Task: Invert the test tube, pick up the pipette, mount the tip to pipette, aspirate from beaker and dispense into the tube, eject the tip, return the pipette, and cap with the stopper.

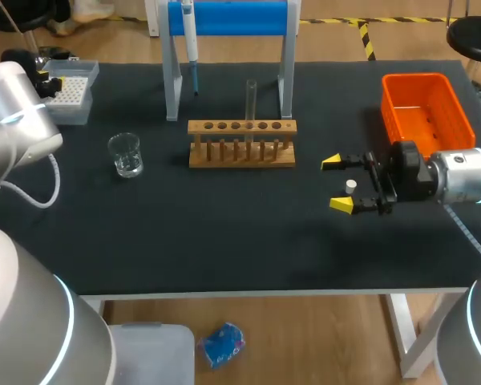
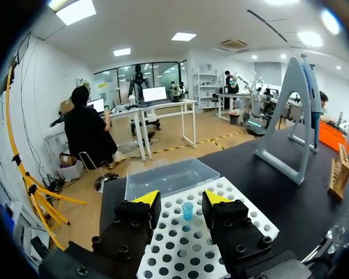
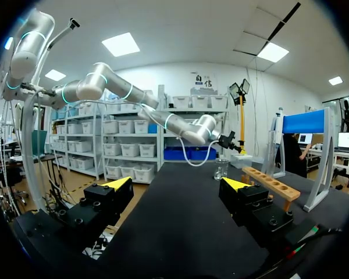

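Desk (image 1: 224, 241), mid-procedure: the right tool (image 1: 337, 183) is held well above the black surface with its yellow-tipped fingers spread wide, the one white stopper (image 1: 351, 186) sitting between them, touched by neither. At the desk's far left corner the left tool (image 2: 181, 199) hangs over the white tip box (image 2: 180, 250), fingers parted and holding nothing, a single blue tip (image 2: 188, 210) standing in the box just ahead of the gap (the only tip to be seen there). One test tube (image 1: 251, 98) stands upright in the wooden rack (image 1: 240, 152) at the middle. One beaker (image 1: 126, 154) sits left of the rack, apart from it. One pipette (image 1: 190, 40) hangs from the blue-topped stand (image 1: 228, 18) behind the rack. An orange bin (image 1: 427, 108) sits just beyond the right tool, at the desk's right edge. Rack and stand lie between the two tools.
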You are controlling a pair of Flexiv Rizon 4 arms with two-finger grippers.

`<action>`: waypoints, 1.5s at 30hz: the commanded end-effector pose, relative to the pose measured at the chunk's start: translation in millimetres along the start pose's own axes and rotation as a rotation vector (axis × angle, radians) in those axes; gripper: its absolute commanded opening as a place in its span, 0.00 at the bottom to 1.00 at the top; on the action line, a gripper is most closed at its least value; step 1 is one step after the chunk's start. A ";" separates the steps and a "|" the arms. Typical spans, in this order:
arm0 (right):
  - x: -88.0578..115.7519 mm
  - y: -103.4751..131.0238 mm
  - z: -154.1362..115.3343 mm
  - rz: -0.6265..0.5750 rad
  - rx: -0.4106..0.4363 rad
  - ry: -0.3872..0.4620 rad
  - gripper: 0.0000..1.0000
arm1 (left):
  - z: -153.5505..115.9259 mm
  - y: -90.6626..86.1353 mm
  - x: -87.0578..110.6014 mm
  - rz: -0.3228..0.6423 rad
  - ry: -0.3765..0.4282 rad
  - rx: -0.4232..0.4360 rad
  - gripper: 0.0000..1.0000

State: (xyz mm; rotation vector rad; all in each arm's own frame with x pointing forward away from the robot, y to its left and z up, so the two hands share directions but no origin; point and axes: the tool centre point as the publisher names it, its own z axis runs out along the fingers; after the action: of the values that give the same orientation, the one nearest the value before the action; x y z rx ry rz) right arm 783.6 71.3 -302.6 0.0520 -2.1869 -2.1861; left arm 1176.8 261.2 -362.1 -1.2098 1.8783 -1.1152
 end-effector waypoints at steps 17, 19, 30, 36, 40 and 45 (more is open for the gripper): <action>0.6 -0.2 -0.3 -0.001 0.000 0.000 1.00 | 4.4 2.5 -2.8 0.002 -0.004 -0.002 0.00; 0.6 -0.2 -0.3 -0.001 0.000 0.000 1.00 | 3.3 2.1 -2.6 0.002 -0.004 -0.001 0.00; 0.6 -0.2 -0.3 -0.001 0.000 0.000 1.00 | -5.9 -4.9 4.3 0.012 0.001 0.012 0.00; 0.6 -0.2 -0.3 -0.001 0.000 0.000 1.00 | -11.3 -12.5 8.9 0.036 0.002 0.022 0.00; 0.6 -0.2 -0.3 -0.001 0.000 0.000 1.00 | -16.4 -20.1 10.1 0.052 -0.005 0.027 0.00; 0.6 -0.2 -0.3 -0.001 0.000 0.000 1.00 | -24.3 -30.1 12.1 0.071 -0.014 0.039 0.00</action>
State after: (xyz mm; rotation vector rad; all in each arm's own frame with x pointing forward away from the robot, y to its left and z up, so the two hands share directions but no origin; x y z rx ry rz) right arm 783.6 71.3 -302.6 0.0518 -2.1869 -2.1862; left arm 1172.2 253.3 -330.5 -1.1182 1.8790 -1.1031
